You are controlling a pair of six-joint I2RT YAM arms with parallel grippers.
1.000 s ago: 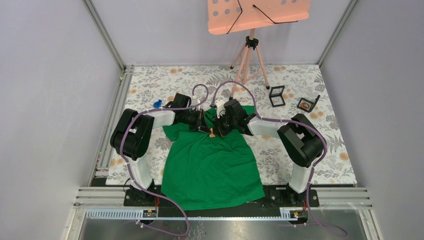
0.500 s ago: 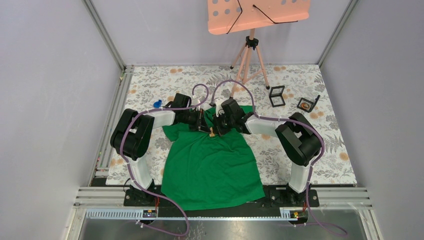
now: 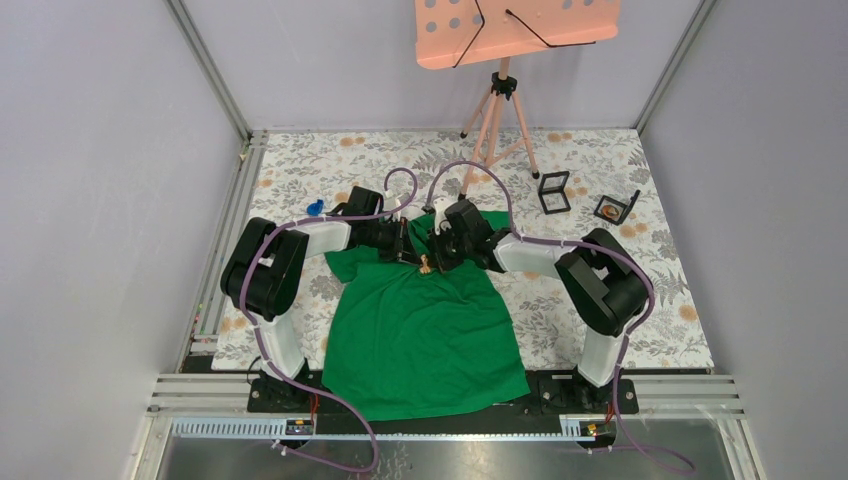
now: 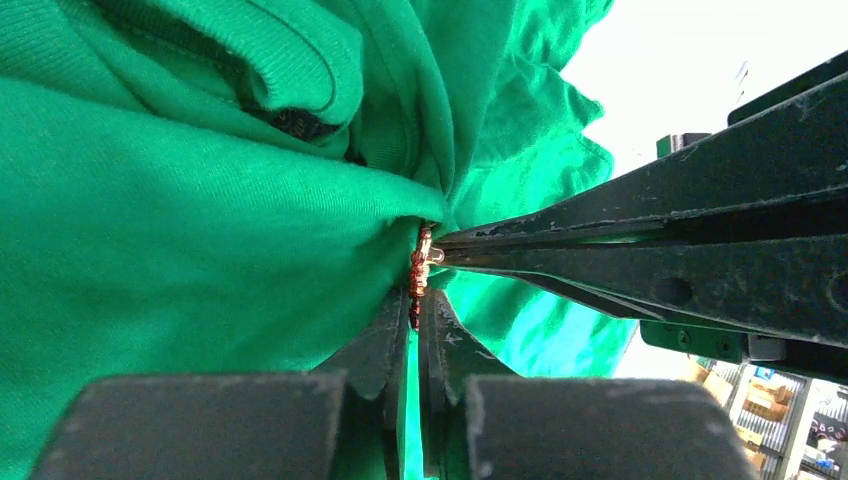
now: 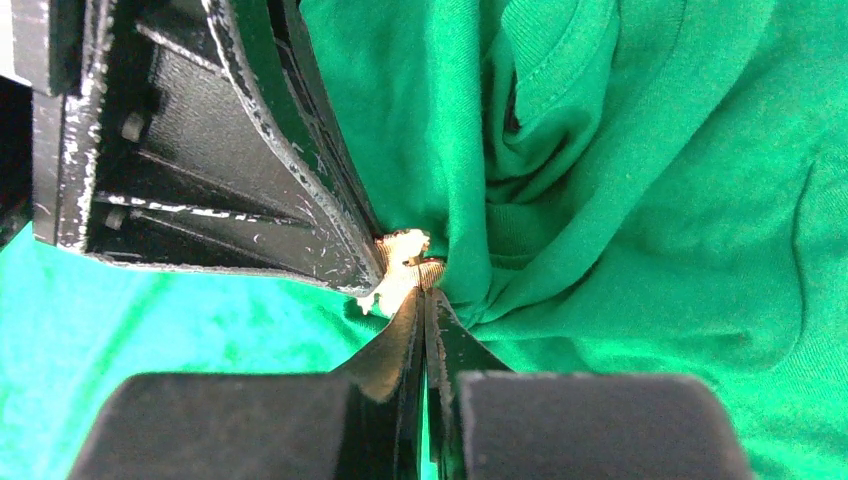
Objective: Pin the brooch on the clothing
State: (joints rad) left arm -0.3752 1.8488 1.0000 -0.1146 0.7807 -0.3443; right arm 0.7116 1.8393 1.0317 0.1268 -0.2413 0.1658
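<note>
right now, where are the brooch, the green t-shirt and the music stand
brooch [image 4: 419,275]: left wrist view, its coppery edge
green t-shirt [image 3: 420,340]: top external view, flat front
music stand [image 3: 515,30]: top external view, orange tray

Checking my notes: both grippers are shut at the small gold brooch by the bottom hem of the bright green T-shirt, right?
Not the hem: the top view shows the left gripper and right gripper shut at the small gold brooch by the round neck of the bright green T-shirt.

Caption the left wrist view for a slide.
Left gripper and right gripper, fingers shut, meet at the gold brooch on bunched green T-shirt fabric.
</note>
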